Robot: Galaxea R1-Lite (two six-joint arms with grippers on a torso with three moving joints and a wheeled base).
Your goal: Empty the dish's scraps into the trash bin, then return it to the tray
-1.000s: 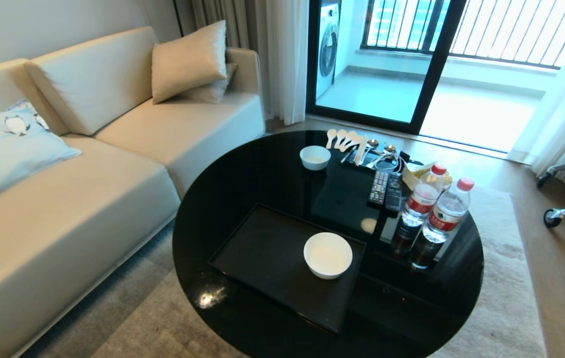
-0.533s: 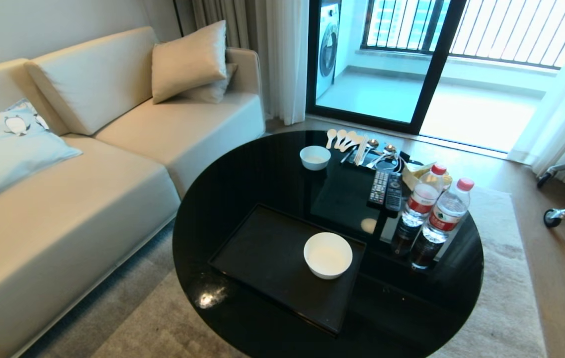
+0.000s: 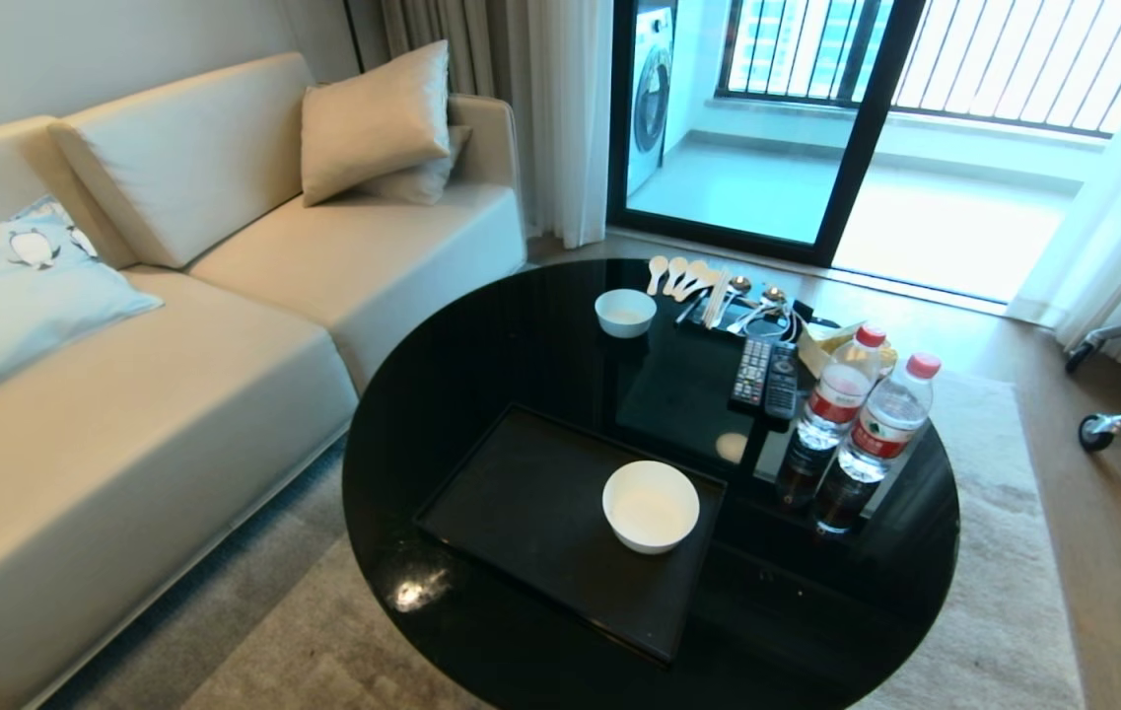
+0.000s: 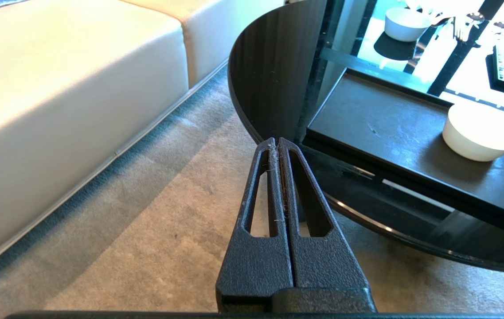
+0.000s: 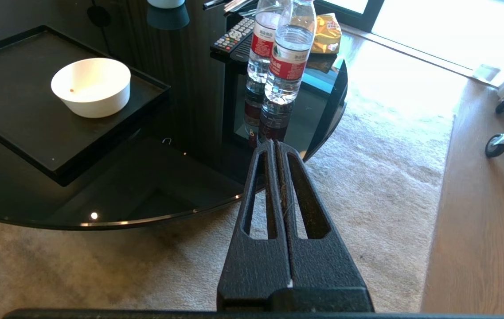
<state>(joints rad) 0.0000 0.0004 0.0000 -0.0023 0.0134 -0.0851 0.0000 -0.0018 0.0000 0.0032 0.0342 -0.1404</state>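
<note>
Dish (image 3: 650, 505) sits upright on the black tray (image 3: 530, 493), toward its 3 o'clock end, nearest on the round glass table (image 3: 442, 394). It looks light, rigid, glossy and likely slippery, so pinching the rim seems the best hold. One tiny speck shows inside. Both grippers hang below the table edge, left gripper (image 4: 277, 142) and right gripper (image 5: 275, 145) pressed fully together, holding nothing. Farther at 1 o'clock: two water bottles (image 3: 861, 419), two remote controls (image 3: 765, 377); at 12, one smaller white bowl (image 3: 625, 312). No bin in sight
</note>
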